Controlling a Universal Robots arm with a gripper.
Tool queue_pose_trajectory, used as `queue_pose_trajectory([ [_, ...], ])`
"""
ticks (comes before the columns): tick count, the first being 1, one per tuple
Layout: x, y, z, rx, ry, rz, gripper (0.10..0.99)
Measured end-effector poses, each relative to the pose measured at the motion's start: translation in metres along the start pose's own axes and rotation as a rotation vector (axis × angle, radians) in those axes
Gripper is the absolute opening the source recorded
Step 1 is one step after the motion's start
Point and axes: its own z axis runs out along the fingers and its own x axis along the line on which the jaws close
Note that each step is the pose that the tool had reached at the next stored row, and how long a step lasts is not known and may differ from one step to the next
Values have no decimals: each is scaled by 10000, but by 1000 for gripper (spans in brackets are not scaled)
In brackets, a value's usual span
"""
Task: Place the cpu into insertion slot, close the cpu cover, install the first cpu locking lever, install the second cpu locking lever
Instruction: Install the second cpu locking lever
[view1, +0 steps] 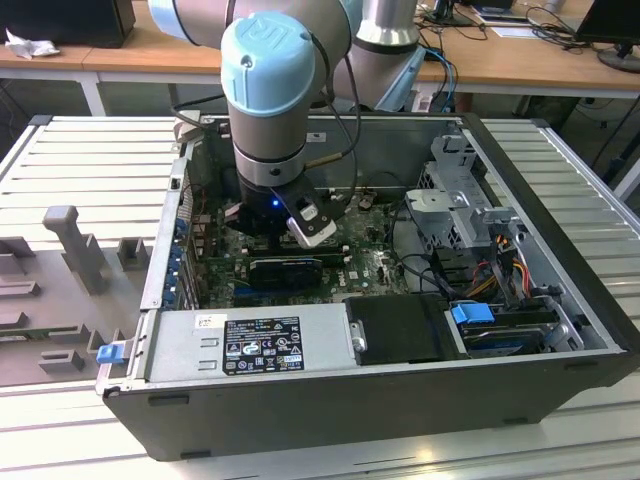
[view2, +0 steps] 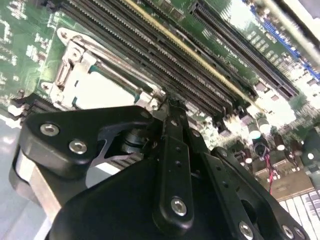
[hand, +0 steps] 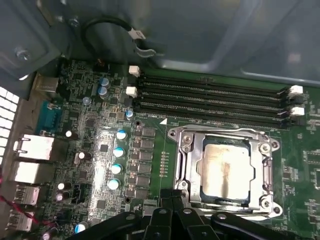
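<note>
The cpu, a pale silver-beige square, lies in the insertion slot on the green board. The cpu cover, a silver frame, lies flat over it, and the chip shows through its window. A thin metal rod runs along the slot's edge beside the memory slots. My gripper is shut, its black fingertips together at the slot's edge opposite the memory slots, with nothing seen between them. In the second wrist view the gripper reaches past the cover and cpu. In the exterior view the gripper is down inside the computer case.
Long black memory slots run beside the socket. Capacitors and rear ports lie on its other side. The case holds a black card, a power supply, a drive cage and loose cables.
</note>
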Motion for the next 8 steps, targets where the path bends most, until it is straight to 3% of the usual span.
queue_pose_trajectory([
  [2, -4, 29, -117, 8, 3, 1, 106],
  [6, -9, 56, -225, 27, 19, 6, 106],
  [8, -13, 84, -340, 28, 21, 5, 106],
])
